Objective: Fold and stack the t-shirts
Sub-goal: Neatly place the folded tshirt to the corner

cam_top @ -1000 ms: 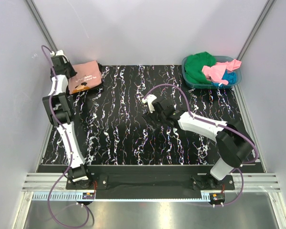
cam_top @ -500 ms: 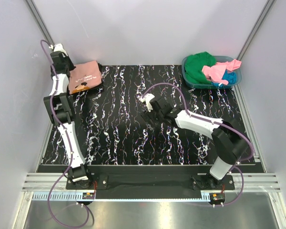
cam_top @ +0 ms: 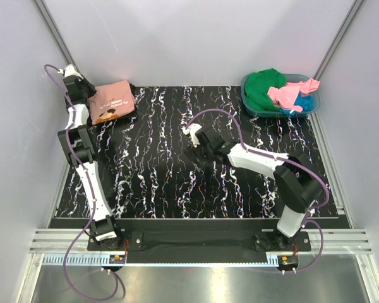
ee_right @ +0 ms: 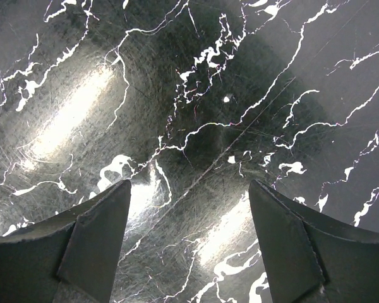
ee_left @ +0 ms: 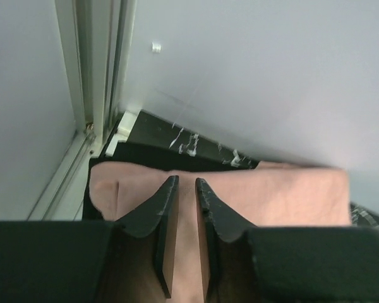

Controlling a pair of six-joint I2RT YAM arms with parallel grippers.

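While the left gripper (ee_left: 185, 183) hangs at the far left corner of the table (cam_top: 164, 177), we see only a narrow slit between its two fingers, and nothing is pinched in it. The folded salmon-pink t-shirt (ee_left: 271, 196) lies just under and beyond the tips; we cannot tell if they touch it. The right gripper (ee_right: 188, 189) hovers low over the middle of the table with its jaws spread wide, holding nothing. The green t-shirt (cam_top: 264, 88), the bright pink t-shirt (cam_top: 289, 95) and the blue t-shirt (cam_top: 306, 103) lie crumpled together in the teal basket (cam_top: 245, 88) at the far right corner.
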